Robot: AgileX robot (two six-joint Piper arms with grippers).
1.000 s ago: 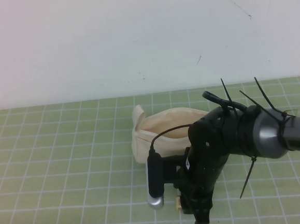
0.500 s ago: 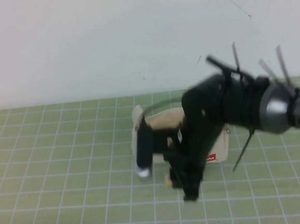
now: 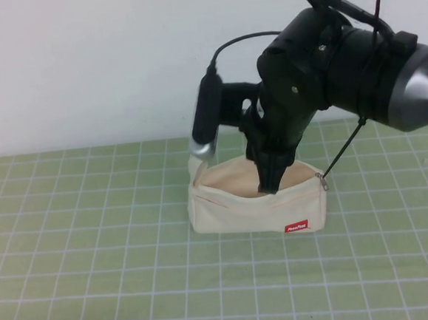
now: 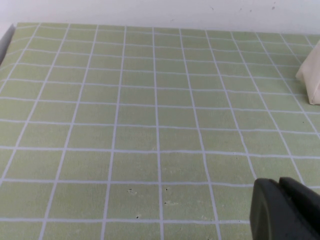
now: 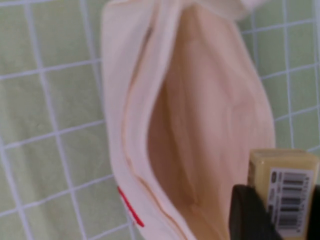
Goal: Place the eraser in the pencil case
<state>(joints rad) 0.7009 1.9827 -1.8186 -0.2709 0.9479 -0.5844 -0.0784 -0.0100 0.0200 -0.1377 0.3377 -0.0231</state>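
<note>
Since a second ago the right hand has risen from low at the near edge of the bench, where it sat in front of the pencil case, and has travelled away from the robot; it now hangs over the pouch's open mouth with its fingertips well above the rim. The pouch, half hidden by the arm before, now shows its whole near wall.

Nearest the robot, the green gridded mat covering the bench lies bare in front of the pouch. On it the cream canvas pencil case stands upright with its mouth gaping, a small red tag on the near wall toward the robot's right and the metal zipper pull at the right end of the rim.

In the right wrist view the eraser, a tan block with a white barcode label, is clamped between the right hand's dark fingers, held above the pouch's open interior close to its far wall.

Beyond the pouch the mat ends at a plain white wall.

The left hand is parked low over the mat off to the robot's left, well apart from the pouch, whose corner just shows in its wrist view; only a dark edge of it shows, so I cannot tell how it stands.
</note>
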